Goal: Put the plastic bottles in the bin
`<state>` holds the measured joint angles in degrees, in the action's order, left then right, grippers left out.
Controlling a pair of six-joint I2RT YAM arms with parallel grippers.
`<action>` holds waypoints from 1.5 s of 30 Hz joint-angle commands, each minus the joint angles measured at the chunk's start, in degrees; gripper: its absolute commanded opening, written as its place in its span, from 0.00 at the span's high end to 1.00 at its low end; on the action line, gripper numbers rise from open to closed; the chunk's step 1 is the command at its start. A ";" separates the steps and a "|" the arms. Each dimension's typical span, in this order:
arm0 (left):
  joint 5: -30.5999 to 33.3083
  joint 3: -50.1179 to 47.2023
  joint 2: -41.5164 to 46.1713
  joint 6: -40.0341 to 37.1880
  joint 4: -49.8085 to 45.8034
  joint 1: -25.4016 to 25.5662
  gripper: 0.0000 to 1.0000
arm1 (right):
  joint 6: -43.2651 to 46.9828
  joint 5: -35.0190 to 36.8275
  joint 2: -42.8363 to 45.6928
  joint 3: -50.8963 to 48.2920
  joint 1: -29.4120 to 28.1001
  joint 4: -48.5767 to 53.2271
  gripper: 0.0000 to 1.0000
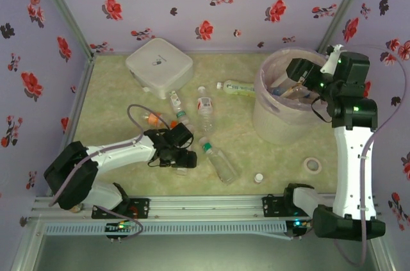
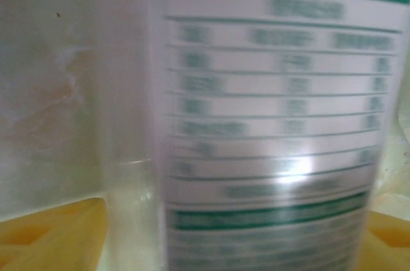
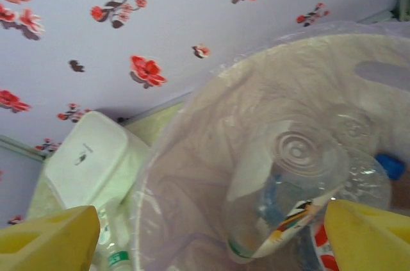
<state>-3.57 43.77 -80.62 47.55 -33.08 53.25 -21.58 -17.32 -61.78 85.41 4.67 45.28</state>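
Bin rim under right jaws (spread wide), bottle inside

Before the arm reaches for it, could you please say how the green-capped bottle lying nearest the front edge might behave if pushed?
The bottle lies on its side, so a sideways push would probably roll it. It looks clear and empty, so likely light, and its thin wall may dent under a firm squeeze.

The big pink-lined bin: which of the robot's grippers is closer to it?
Right. The right gripper hangs over the bin; the left gripper is down at a labelled bottle, well to the bin's left.
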 commanded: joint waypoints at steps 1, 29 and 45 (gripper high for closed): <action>1.43 1.71 1.25 -0.78 -3.29 0.32 0.28 | -2.14 -4.78 0.92 -0.86 0.34 -3.36 0.09; 2.38 12.63 13.63 -34.70 17.45 -5.88 0.85 | -5.07 -5.11 -9.40 0.49 -31.05 -12.67 0.29; -1.66 12.75 12.02 -35.59 19.76 -5.95 0.86 | -3.70 -2.79 -21.41 1.56 -37.98 -14.29 0.35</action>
<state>-3.92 55.88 -68.69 13.08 -16.01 47.70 -25.76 -20.75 -83.33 86.13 -33.17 33.17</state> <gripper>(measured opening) 0.542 0.680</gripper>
